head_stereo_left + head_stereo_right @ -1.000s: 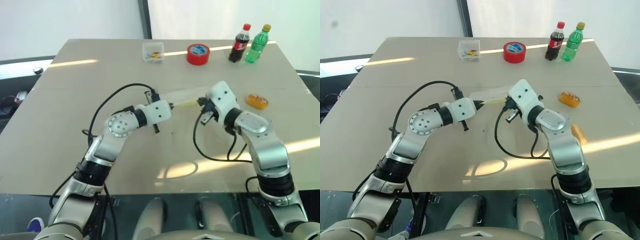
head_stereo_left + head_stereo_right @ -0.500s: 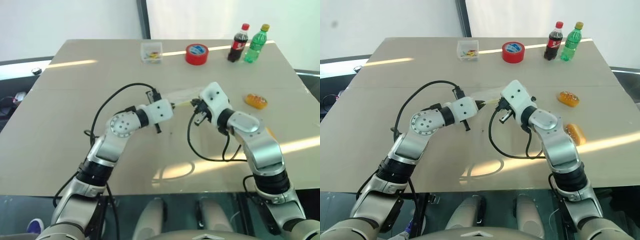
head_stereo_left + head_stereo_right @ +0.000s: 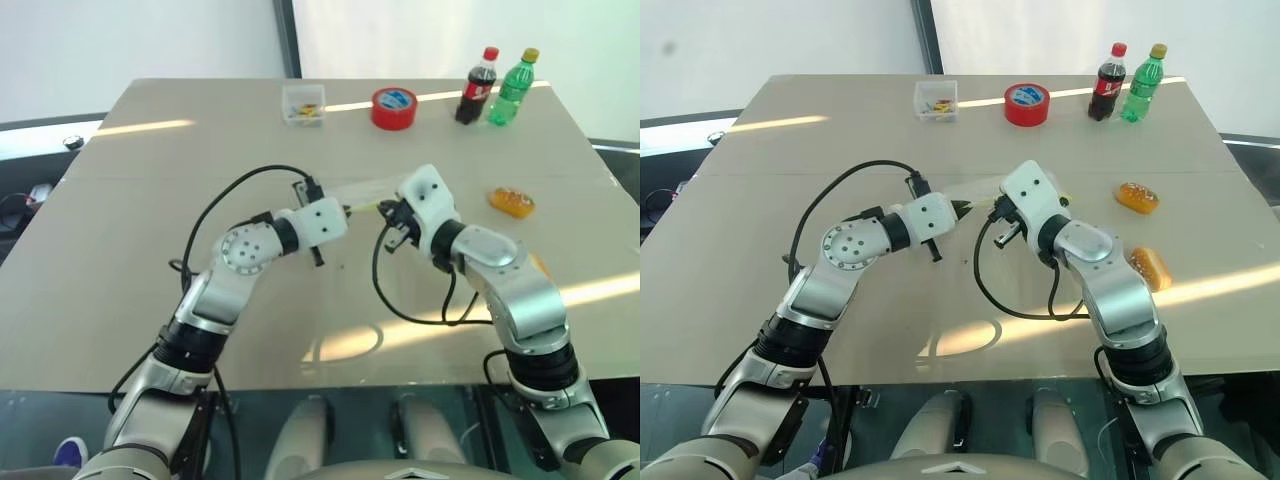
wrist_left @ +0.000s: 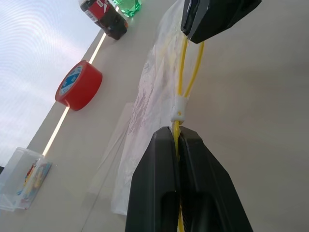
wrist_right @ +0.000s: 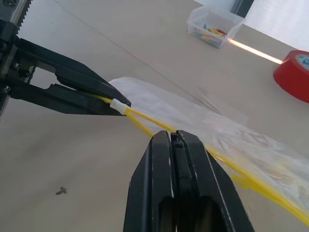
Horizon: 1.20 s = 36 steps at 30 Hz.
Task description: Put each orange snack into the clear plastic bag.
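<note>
The clear plastic bag [image 3: 366,189] hangs just above the table between my two grippers, its yellow strip [image 4: 182,82] stretched from one to the other. My left gripper [image 3: 345,209] is shut on one end of the strip. My right gripper [image 3: 386,211] is shut on the strip a short way along, beyond the white zip slider [image 5: 119,105]. One orange snack [image 3: 1137,196] lies on the table to the right of the right arm. A second orange snack [image 3: 1148,267] lies nearer, beside that arm's elbow.
Along the table's far edge stand a small clear box [image 3: 304,103], a red tape roll [image 3: 394,107], a cola bottle [image 3: 476,85] and a green bottle [image 3: 512,87]. Black cables loop from both wrists over the table [image 3: 120,250].
My right wrist has rolled a little and its forearm has swung left, uncovering more of the nearer snack. The left arm has stayed still, and both grippers keep their hold on the bag.
</note>
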{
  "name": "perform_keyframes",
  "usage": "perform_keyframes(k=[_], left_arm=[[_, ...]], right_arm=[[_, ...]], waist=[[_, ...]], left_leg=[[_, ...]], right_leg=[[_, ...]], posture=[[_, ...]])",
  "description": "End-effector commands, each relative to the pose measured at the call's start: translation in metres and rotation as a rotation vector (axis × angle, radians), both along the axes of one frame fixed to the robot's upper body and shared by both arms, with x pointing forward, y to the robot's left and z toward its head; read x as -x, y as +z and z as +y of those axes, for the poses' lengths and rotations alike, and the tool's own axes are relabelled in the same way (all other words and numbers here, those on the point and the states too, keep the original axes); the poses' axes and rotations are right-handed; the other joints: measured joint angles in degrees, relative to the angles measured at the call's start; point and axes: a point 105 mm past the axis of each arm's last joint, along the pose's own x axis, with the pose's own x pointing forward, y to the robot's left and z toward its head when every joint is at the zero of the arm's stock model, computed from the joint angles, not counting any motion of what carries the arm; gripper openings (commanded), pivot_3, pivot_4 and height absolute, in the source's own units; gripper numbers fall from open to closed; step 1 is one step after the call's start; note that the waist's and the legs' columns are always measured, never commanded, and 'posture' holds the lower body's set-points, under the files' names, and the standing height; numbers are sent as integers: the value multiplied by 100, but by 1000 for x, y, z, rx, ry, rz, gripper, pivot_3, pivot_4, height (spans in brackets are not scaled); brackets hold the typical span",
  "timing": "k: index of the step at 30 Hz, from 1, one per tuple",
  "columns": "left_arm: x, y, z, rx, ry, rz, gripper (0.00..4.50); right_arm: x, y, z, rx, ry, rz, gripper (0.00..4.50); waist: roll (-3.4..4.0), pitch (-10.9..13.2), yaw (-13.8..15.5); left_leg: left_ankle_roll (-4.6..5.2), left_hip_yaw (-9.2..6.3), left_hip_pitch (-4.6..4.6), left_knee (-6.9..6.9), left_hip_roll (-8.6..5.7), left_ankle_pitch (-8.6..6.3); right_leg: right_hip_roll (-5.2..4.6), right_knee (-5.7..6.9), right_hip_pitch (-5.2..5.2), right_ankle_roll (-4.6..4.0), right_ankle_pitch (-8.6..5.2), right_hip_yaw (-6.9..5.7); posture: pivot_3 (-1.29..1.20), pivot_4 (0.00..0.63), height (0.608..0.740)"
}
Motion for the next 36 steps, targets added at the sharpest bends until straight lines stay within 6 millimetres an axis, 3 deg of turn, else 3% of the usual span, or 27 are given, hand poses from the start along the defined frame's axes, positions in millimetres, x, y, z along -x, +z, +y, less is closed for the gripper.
perform_keyframes(k=[1, 7, 11, 13, 16, 18, 24, 27, 31, 33, 34, 35, 36], left_arm=[[5, 17, -5, 18, -30, -56, 0], [13, 13, -11, -9, -84, -64, 0], [22, 9, -16, -23, -143, -54, 0], [23, 8, -16, -23, -151, -49, 0], [22, 7, -11, -26, -139, -41, 0], [19, 7, -8, -24, -122, -34, 0], [18, 6, -6, -19, -105, -17, 0], [16, 5, -4, -9, -82, -1, 0], [14, 4, -1, 2, -60, 16, 0], [13, 4, 0, 3, -53, 20, 0], [12, 4, 1, 3, -49, 19, 0], [12, 4, 1, 4, -43, 19, 0], [11, 4, 2, 4, -39, 18, 0]], right_arm=[[1, 5, -1, -26, -6, -13, 117], [-7, 0, -3, -100, -49, 35, 117], [-23, -3, -4, -268, -139, 105, 117], [-31, -3, -7, -260, -184, 61, 117], [-43, -9, -16, 228, -228, -290, 117], [-45, -11, -17, 426, -192, -461, 117], [-44, -17, -11, 654, -69, -666, 117], [-40, -24, -5, 661, -18, -664, 846], [-38, -28, -6, 670, -2, -660, 2839], [-38, -30, -9, 680, 3, -658, 3220], [-38, -30, -10, 685, 5, -658, 3743], [-38, -30, -11, 689, 6, -658, 3876], [-38, -30, -12, 699, 6, -664, 4482]], waist=[[0, 0, -1], [0, 0, -2], [2, 0, -18], [2, 0, -11], [5, 2, 16], [5, 2, 18], [5, 2, -48], [5, 2, -23], [5, 2, -6], [5, 2, -3], [5, 2, -4], [5, 2, -5], [5, 2, -5]], left_leg=[[0, 0, 0, 0, 0, 0], [0, 0, 0, 0, 0, 0], [0, 1, 2, -1, 1, 0], [0, 2, 3, -3, 3, 0], [0, 2, 1, -1, -3, 0], [0, 3, 1, 1, -11, 0], [-2, 13, 2, -8, 3, 1], [-1, 12, 2, -5, 3, 1], [0, 7, 1, -2, 2, 0], [0, 6, 0, -2, 2, 0], [-1, 6, 1, -2, 2, 1], [-1, 6, 1, -2, 2, 1], [-1, 6, 1, -2, 2, 1]], right_leg=[[0, 0, 0, 0, 0, 0], [0, 0, -1, 0, 0, 0], [1, 1, 0, 0, 0, 2], [2, 3, -1, 0, 0, 2], [-4, 1, -1, 0, 0, 2], [-9, -2, -1, 0, 0, 1], [6, -1, -7, 0, 0, 9], [6, -1, -4, 0, 0, 9], [5, -2, -1, 0, 0, 6], [5, -3, -1, 0, 0, 5], [5, -3, -1, 0, 0, 5], [5, -3, -1, 0, 0, 5], [5, -2, -1, 0, 0, 5]], posture=[[0, 150, 740], [0, 150, 740], [0, 150, 740], [0, 150, 740], [0, 150, 740], [0, 150, 740], [0, 150, 740], [0, 150, 740], [0, 150, 740], [0, 150, 740], [0, 150, 740], [0, 150, 740], [0, 150, 740]])
